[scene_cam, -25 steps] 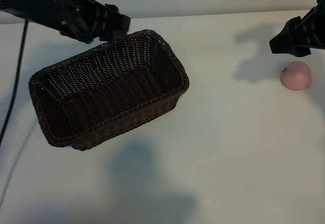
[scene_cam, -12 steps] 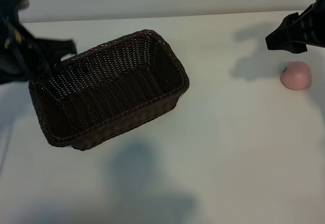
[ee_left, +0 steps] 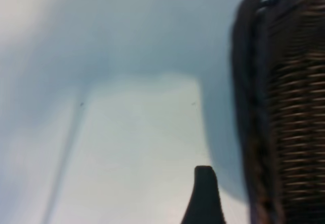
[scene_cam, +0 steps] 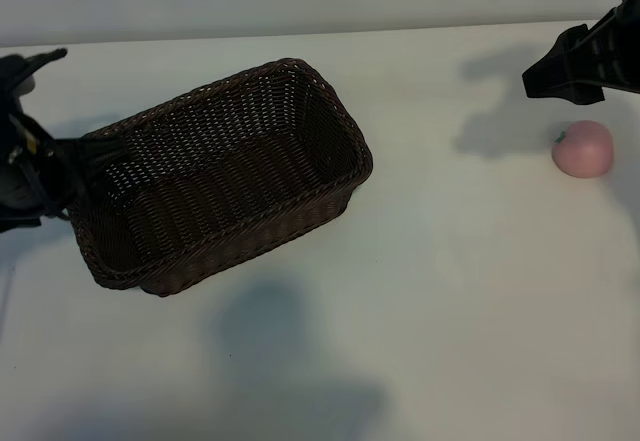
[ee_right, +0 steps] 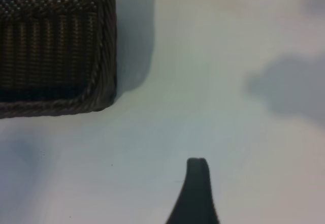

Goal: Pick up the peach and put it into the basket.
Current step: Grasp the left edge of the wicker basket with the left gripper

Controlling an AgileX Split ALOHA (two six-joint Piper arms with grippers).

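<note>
Peach (scene_cam: pixel 583 148) lies just below right hand (scene_cam: pixel 560 71), untouched.

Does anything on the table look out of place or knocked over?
Nothing stands out. The basket sits upright and empty, at a slant on the table; the peach lies intact far off, just below the right gripper.

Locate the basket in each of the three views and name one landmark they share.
Exterior view: the basket sits left of centre on the table, set at a slant, empty.
Left wrist view: one wall and braided rim of it fill the right edge.
Right wrist view: one rounded corner shows at the upper left.
Shared landmark: the white table beside the braided rim.
</note>
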